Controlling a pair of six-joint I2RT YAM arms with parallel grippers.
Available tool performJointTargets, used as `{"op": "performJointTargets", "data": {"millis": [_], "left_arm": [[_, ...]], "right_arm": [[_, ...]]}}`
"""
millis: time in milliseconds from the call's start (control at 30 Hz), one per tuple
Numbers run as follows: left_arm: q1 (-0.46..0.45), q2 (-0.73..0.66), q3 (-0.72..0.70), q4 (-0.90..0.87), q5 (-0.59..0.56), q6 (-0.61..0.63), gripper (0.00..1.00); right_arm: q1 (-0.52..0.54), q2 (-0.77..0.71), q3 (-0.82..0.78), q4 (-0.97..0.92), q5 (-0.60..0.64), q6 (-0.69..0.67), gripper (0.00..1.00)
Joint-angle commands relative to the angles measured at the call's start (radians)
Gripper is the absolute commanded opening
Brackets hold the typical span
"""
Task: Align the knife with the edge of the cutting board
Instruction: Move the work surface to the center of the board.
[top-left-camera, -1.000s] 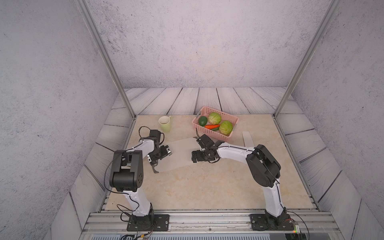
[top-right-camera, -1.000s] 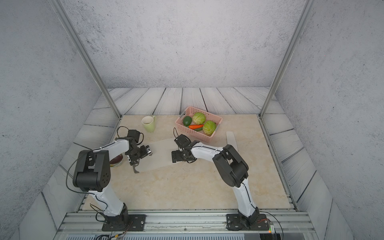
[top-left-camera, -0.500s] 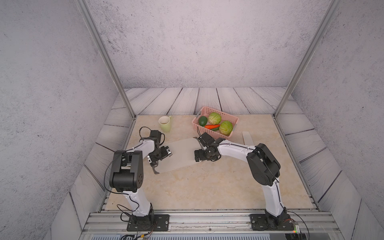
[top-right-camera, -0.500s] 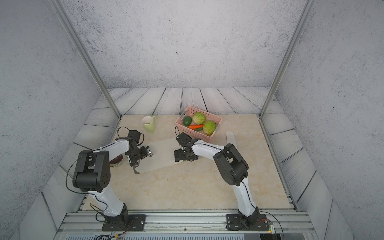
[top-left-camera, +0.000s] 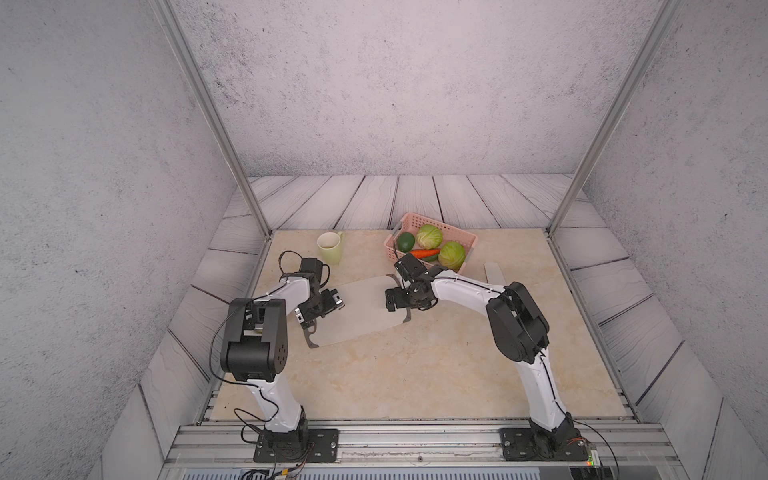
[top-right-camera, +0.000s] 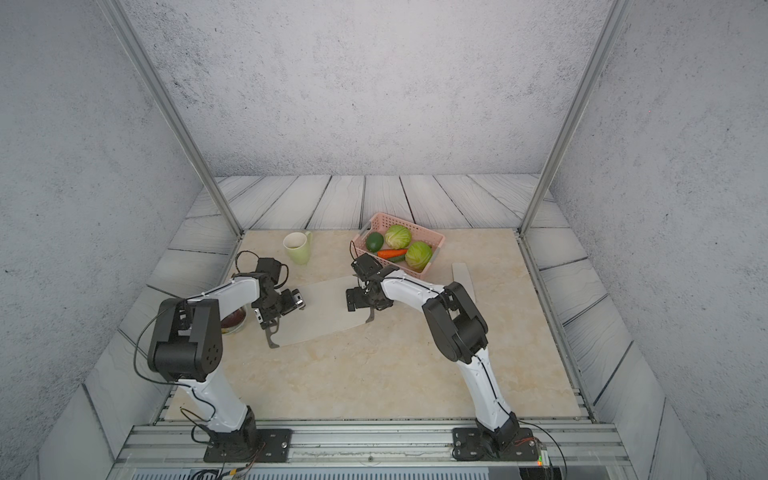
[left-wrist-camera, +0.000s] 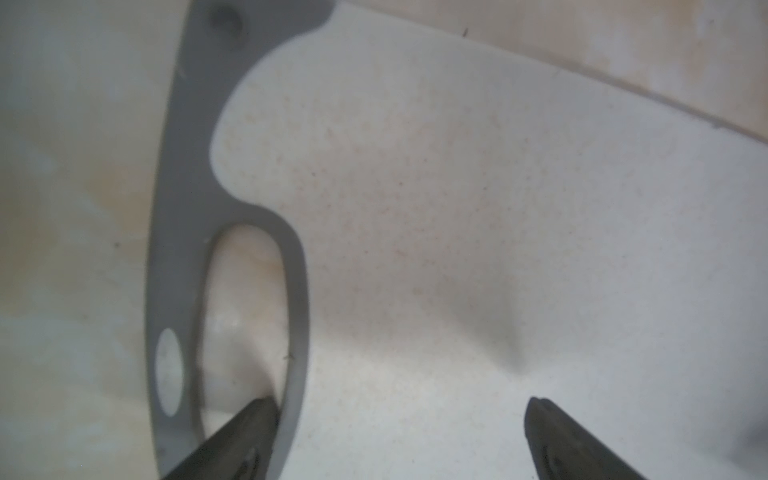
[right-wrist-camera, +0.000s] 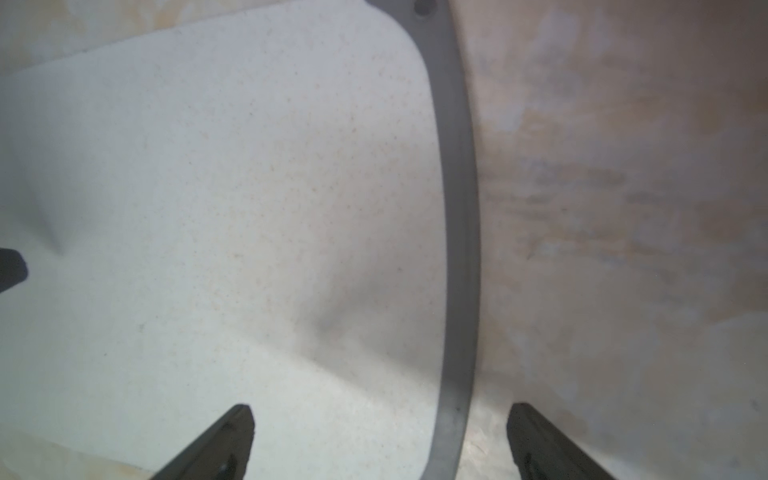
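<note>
Right gripper (right-wrist-camera: 380, 415) stands with jaws apart, straddling the dark end strip (right-wrist-camera: 457, 208) of the cutting board (top-left-camera: 357, 309). Left gripper (left-wrist-camera: 401, 405) is likewise spread at the handle hole (left-wrist-camera: 245, 311). Knife (top-left-camera: 493, 272) lies well apart.

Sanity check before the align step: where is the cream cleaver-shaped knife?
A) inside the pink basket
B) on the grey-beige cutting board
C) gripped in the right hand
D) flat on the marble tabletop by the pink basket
D: the cream cleaver-shaped knife lies flat on the marble tabletop beside the pink plastic basket, apart from the pale grey-beige cutting board.
</note>
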Motion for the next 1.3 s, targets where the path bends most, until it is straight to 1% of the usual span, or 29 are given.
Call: {"op": "performJointTargets", "data": {"millis": [0, 133, 300, 467, 867, 1267], "left_arm": [[-0.005, 0.027, -0.011, 0.006, 0.019, -0.007, 0.98], [-0.005, 0.035, -0.012, -0.001, 0.019, -0.011, 0.98], [-0.008, 0.04, -0.019, -0.015, 0.034, -0.024, 0.98], [-0.019, 0.035, -0.057, 0.003, 0.054, -0.039, 0.98], [-0.09, -0.02, -0.117, 0.022, 0.066, -0.048, 0.98], [-0.157, -0.105, -0.221, 0.082, 0.074, -0.072, 0.99]], "right_arm": [[0.001, 0.034, 0.023, -0.051, -0.008, -0.015, 0.99], [0.002, 0.04, 0.014, -0.039, -0.026, -0.003, 0.99], [0.003, 0.006, -0.056, 0.014, -0.052, 0.029, 0.99], [0.013, -0.024, -0.118, 0.052, -0.086, 0.05, 0.99], [0.082, -0.107, -0.25, 0.115, -0.067, 0.097, 0.99], [0.12, -0.248, -0.507, 0.228, -0.038, 0.178, 0.99]]}}
